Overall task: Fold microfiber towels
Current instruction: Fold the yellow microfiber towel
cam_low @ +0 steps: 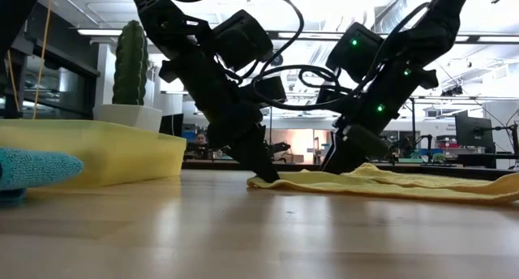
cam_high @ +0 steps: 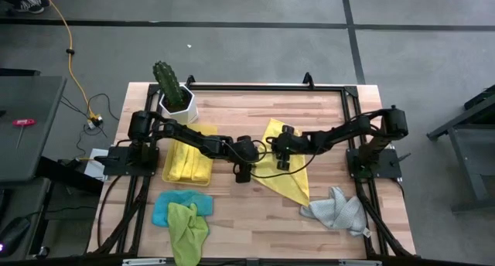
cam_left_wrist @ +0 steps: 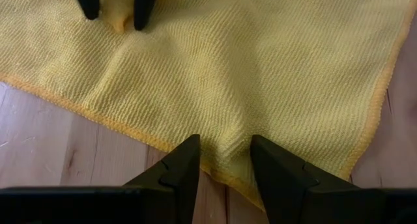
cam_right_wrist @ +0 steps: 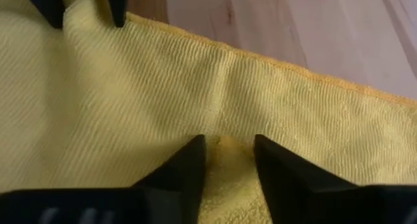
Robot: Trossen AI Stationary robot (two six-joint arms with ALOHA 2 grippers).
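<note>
Lime green towel (cam_high: 188,231) crumpled at near desk edge, overlapping the light blue towel (cam_high: 164,208) just behind it. Grey towel (cam_high: 336,209) bunched on the near right side, just beside the tip of the spread yellow towel (cam_high: 288,177). That yellow towel lies flat mid-desk (cam_high: 255,212), corners pointing near and far.

Left tool (cam_left_wrist: 225,160) down on the yellow towel's left edge, fingers narrow, a ridge of cloth pinched between them. Right tool (cam_right_wrist: 228,155) down on the same towel further back, fingers also narrow with a fold of yellow cloth raised between them. The two tools sit near each other, each visible in the other's wrist view.

Left of them, yellow tray (cam_high: 174,173) holds folded yellow cloths (cam_high: 190,159). Behind it, cactus (cam_high: 168,82) in white pot (cam_high: 184,108) at far left corner.
</note>
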